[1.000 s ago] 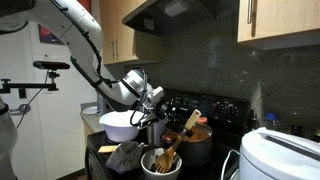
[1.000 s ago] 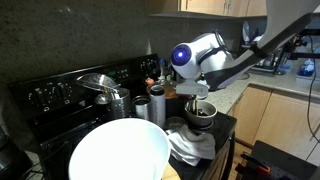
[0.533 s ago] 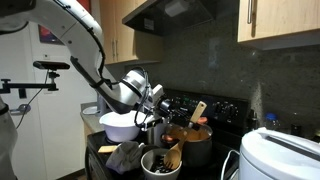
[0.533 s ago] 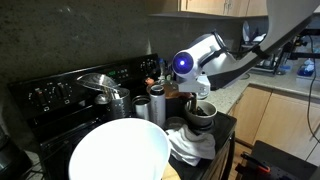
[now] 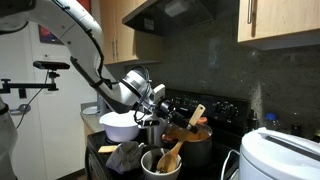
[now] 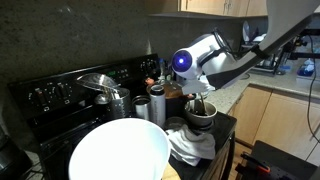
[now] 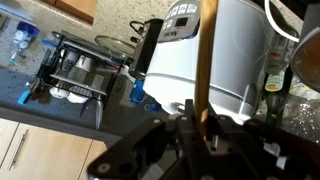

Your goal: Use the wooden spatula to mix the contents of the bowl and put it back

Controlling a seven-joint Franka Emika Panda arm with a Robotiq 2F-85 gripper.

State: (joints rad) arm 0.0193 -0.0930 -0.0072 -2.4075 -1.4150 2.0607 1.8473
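Note:
My gripper (image 7: 195, 125) is shut on the slim handle of the wooden spatula (image 7: 205, 50), which runs straight up the wrist view. In both exterior views the gripper (image 5: 156, 108) (image 6: 195, 92) hangs just above the small white bowl (image 5: 150, 165) (image 6: 201, 124) of dark contents at the stove's front corner. The spatula's light-brown lower end (image 5: 172, 154) rests tilted inside the bowl. In an exterior view the spatula is only a thin sliver (image 6: 198, 105) between gripper and bowl.
A large white mixing bowl (image 5: 120, 125) (image 6: 118, 155) stands beside the small bowl. A steel pot (image 5: 197, 148) with orange-brown food is behind it. A crumpled cloth (image 5: 125, 155) (image 6: 190, 147), steel cups (image 6: 140, 105) and a white appliance (image 5: 280, 155) (image 7: 200, 60) are close by.
The spatula's lower end is still inside the small bowl at much the same tilt. The gripper has shifted slightly above the bowl, still shut on the handle.

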